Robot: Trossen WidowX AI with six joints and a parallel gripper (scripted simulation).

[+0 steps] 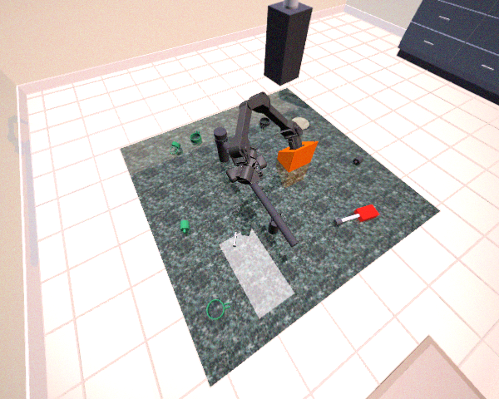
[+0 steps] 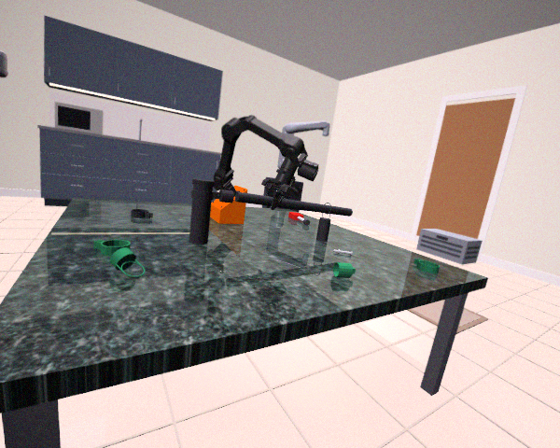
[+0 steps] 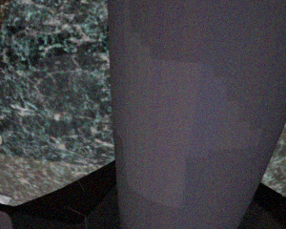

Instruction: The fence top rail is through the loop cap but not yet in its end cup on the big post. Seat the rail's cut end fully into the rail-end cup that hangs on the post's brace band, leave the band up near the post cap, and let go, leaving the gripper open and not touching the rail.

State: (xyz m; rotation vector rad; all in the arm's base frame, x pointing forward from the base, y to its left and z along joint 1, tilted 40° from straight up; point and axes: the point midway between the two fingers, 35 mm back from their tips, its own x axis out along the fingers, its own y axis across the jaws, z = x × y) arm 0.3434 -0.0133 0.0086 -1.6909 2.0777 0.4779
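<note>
The dark rail (image 1: 270,210) (image 2: 309,207) (image 3: 181,119) spans from near the big post towards the front. My gripper (image 1: 246,170) (image 2: 277,196) is shut on the rail, nearer its post end. The rail's far part passes through the thin loop cap (image 2: 327,203) on the small post (image 1: 273,227) (image 2: 323,229). The big post (image 1: 222,148) (image 2: 201,212) stands upright. The dark rail-end cup (image 2: 226,195) is beside it, high near the post cap. The rail's end lines up with the cup and meets its mouth; how deep it sits cannot be told. The arm hides this joint in the top view.
An orange wedge block (image 1: 298,156) (image 2: 230,213) is behind the gripper. Green fittings (image 1: 195,137) (image 2: 343,270) lie around the table. A red-handled tool (image 1: 366,213) (image 2: 296,216) lies on the far side. A small white pin (image 1: 234,239) (image 2: 343,252) lies near the small post.
</note>
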